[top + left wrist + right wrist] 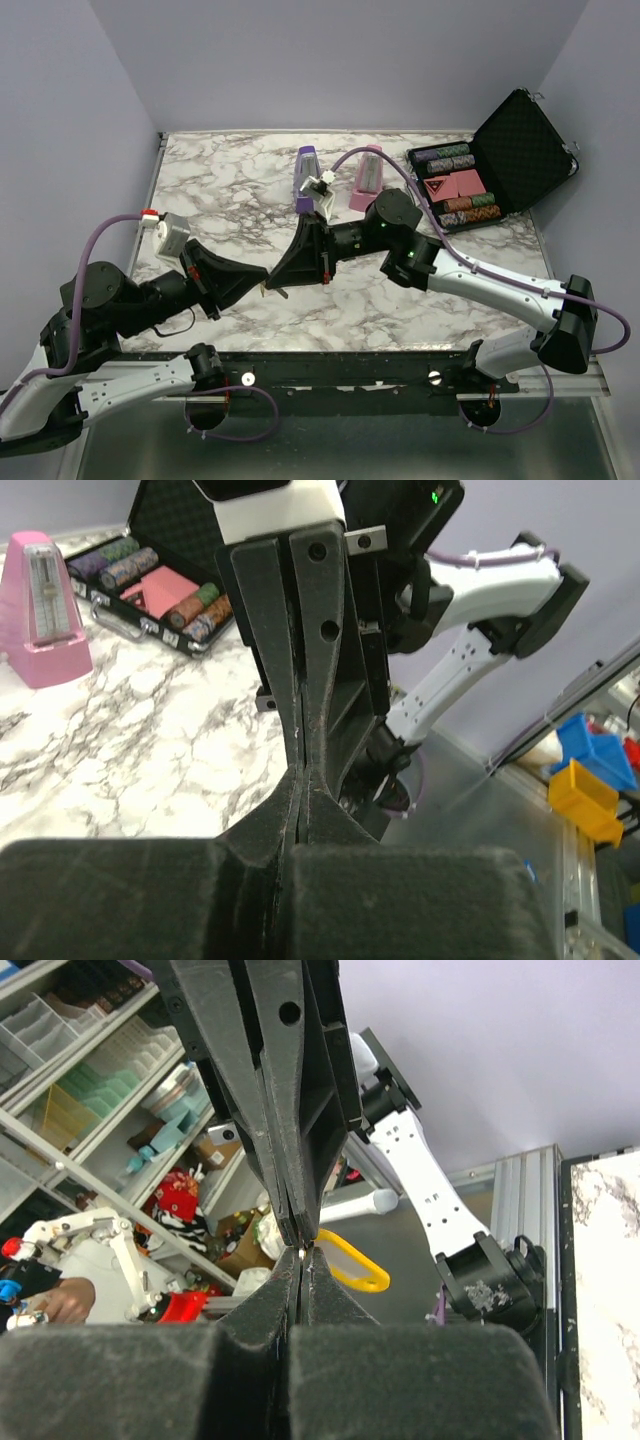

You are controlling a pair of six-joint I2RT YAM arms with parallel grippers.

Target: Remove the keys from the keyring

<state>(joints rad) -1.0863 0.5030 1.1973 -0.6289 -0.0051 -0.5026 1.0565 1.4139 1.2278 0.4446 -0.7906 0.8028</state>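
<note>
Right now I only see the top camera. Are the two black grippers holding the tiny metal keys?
Observer: Right wrist view: the black left gripper and black right gripper are both pinched shut, tip to tip.
Operator: Is there a yellow bit?
Observer: Yes, the background shows a bright yellow loop beside those tips.
Operator: And the left wrist camera?
Observer: There the closed fingers hide the keys.

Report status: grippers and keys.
Left gripper, right gripper both shut, tips meeting above the table. Keys at the junction; which gripper holds them, cannot tell. Pink metronome and chip case well behind, clear.
</note>
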